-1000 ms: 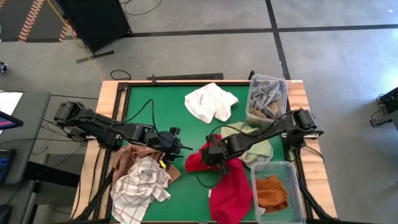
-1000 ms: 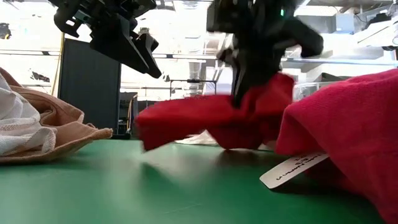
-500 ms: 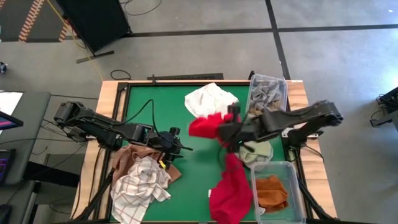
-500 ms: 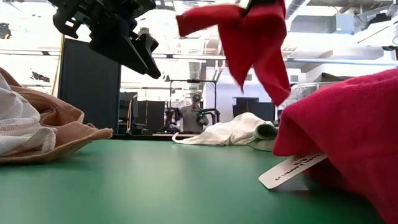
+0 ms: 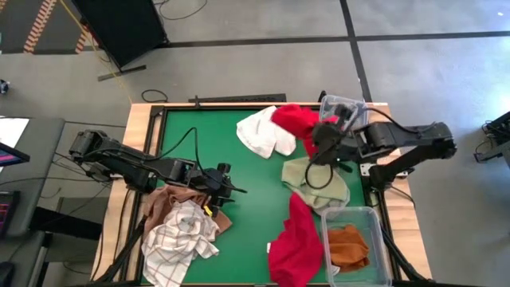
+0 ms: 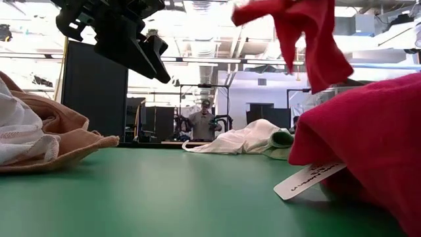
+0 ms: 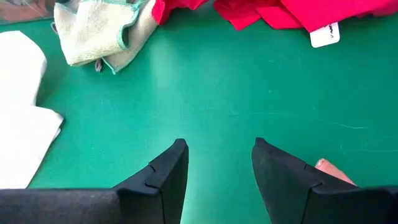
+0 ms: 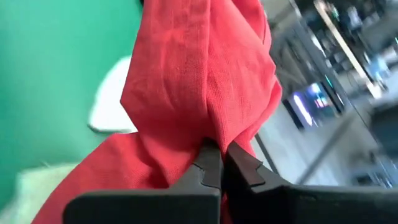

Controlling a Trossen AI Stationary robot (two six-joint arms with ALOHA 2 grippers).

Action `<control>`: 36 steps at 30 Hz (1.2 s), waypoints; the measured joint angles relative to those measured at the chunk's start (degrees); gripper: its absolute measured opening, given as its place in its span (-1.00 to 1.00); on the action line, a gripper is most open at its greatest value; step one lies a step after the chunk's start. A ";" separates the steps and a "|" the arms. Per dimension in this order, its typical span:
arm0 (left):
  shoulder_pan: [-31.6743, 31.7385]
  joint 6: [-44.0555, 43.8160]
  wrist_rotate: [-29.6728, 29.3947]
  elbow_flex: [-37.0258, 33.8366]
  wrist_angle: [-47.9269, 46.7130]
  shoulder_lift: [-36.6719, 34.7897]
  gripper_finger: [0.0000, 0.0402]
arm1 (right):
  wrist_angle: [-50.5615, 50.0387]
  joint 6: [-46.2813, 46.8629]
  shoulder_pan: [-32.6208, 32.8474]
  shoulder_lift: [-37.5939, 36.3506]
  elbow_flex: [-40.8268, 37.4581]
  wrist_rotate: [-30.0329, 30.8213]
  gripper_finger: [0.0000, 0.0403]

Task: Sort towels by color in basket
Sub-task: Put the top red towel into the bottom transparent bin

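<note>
My right gripper (image 5: 324, 142) is shut on a red towel (image 5: 295, 121) and holds it in the air beside the far right bin (image 5: 344, 112). In the low view this towel (image 6: 306, 33) hangs high above the table. My left gripper (image 5: 231, 189) hovers open over bare green table (image 7: 217, 165), next to the tan towel (image 5: 163, 199) and the white-with-red-check towel (image 5: 182, 239). A white towel (image 5: 267, 131), a pale green towel (image 5: 315, 185) and a second red towel (image 5: 296, 243) lie crumpled on the table. My right gripper pinches a bunched fold of the red towel (image 8: 208, 134) between its two fingertips (image 8: 210, 163); several layers are gathered there. The towel is lifted clear of the table and hangs slack from the fingers (image 6: 316, 52).
A clear bin at the near right (image 5: 356, 217) holds an orange towel (image 5: 349, 245). The far right bin holds grey towels and is partly covered by my right arm. The second red towel's paper label (image 6: 309, 179) lies on the green mat. A person stands far behind the table (image 6: 204, 118).
My right gripper has risen from the middle of the table and swung toward the far right bin, keeping its hold on the red towel. The towel has come off the table, lifted clear, and now hangs in the air. The pale green towel underneath has come into view.
</note>
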 joint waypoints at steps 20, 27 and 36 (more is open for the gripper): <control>0.00 -0.11 0.00 -0.01 -0.39 0.00 -0.16 | -17.06 16.17 -15.89 0.11 -3.07 -0.92 -0.88; 0.00 -0.21 0.00 -0.03 -1.80 0.00 -0.16 | -16.97 17.45 -16.99 0.07 -8.04 -2.12 -0.88; 0.00 -0.20 0.00 -0.07 -1.81 0.00 -0.16 | -16.97 20.42 -11.37 -1.34 -8.33 -4.64 -0.88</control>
